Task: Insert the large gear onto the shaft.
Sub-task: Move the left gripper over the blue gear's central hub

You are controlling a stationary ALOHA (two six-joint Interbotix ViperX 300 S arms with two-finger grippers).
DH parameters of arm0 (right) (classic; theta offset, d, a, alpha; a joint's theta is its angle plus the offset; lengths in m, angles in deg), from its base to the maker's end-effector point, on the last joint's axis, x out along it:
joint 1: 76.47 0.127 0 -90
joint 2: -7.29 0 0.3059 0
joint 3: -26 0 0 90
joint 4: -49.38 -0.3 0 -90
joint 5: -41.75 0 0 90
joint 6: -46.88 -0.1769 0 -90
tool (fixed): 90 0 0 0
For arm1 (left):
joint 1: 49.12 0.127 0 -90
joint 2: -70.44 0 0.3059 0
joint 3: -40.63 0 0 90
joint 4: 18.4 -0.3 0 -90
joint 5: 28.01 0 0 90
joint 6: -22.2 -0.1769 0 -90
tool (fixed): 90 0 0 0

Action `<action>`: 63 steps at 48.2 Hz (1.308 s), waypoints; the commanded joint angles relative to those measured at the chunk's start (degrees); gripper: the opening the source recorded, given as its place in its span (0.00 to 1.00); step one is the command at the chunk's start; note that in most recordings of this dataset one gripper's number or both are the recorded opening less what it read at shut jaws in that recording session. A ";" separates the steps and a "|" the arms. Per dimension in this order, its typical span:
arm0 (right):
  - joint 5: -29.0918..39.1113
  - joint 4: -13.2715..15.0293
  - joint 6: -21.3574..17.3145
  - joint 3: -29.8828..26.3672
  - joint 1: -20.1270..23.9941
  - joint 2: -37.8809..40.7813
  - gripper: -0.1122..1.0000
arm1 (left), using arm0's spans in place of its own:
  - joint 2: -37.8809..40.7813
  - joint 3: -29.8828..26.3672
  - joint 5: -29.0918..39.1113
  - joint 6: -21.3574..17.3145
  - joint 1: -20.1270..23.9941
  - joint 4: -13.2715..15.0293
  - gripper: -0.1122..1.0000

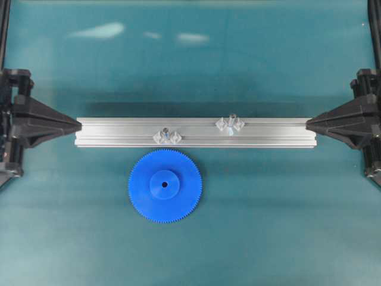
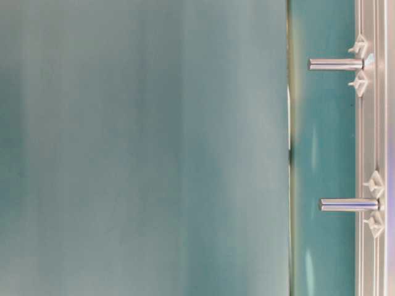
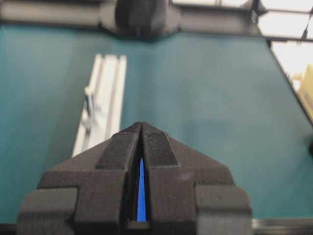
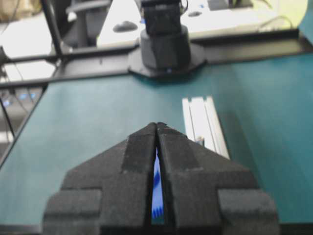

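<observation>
The large gear, a flat blue toothed disc with a raised hub and dark centre hole, lies on the teal table just in front of the silver rail. Two thin upright pins stand on the rail, each between clear diamond tabs: one right behind the gear, one further right. I cannot tell which is the shaft. My left gripper is shut and empty at the rail's left end. My right gripper is shut and empty at its right end. A sliver of gear shows below the right jaws.
The rail runs away from my left gripper, with a pin on it. From my right gripper the rail lies ahead to the right. Both pins show in the table-level view.
</observation>
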State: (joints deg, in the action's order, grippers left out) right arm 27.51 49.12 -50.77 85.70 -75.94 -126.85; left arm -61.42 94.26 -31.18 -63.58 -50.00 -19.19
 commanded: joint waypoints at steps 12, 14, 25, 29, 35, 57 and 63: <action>10.72 0.00 -0.70 -1.85 -0.18 0.53 0.18 | 9.23 -5.27 5.27 0.00 -2.02 -0.09 0.11; 11.95 0.00 -0.70 -1.93 -0.35 0.44 0.18 | 10.46 -5.71 5.89 -0.09 -2.29 -0.18 0.11; 17.05 -0.09 -0.79 -2.81 -1.05 0.35 0.18 | 16.96 -8.53 8.17 0.09 -4.22 -0.18 0.11; 19.51 -0.09 -0.79 -3.25 -1.05 0.35 0.18 | 18.63 -9.93 9.84 0.35 -4.48 -0.18 0.11; 22.41 0.00 -0.79 -3.69 -1.32 0.35 0.18 | 21.18 -12.48 13.54 0.26 -4.66 -0.18 0.11; 25.40 0.00 -0.79 -2.46 -2.99 0.44 0.18 | 31.99 -18.81 16.44 0.53 -5.54 -0.09 0.11; 25.40 0.00 -0.79 -1.93 -3.08 0.53 0.18 | 34.98 -20.48 16.35 0.62 -5.80 -0.18 0.11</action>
State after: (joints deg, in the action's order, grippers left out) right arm 53.18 49.12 -51.03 84.03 -78.84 -126.85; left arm -27.50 76.07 -14.57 -63.06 -55.36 -19.19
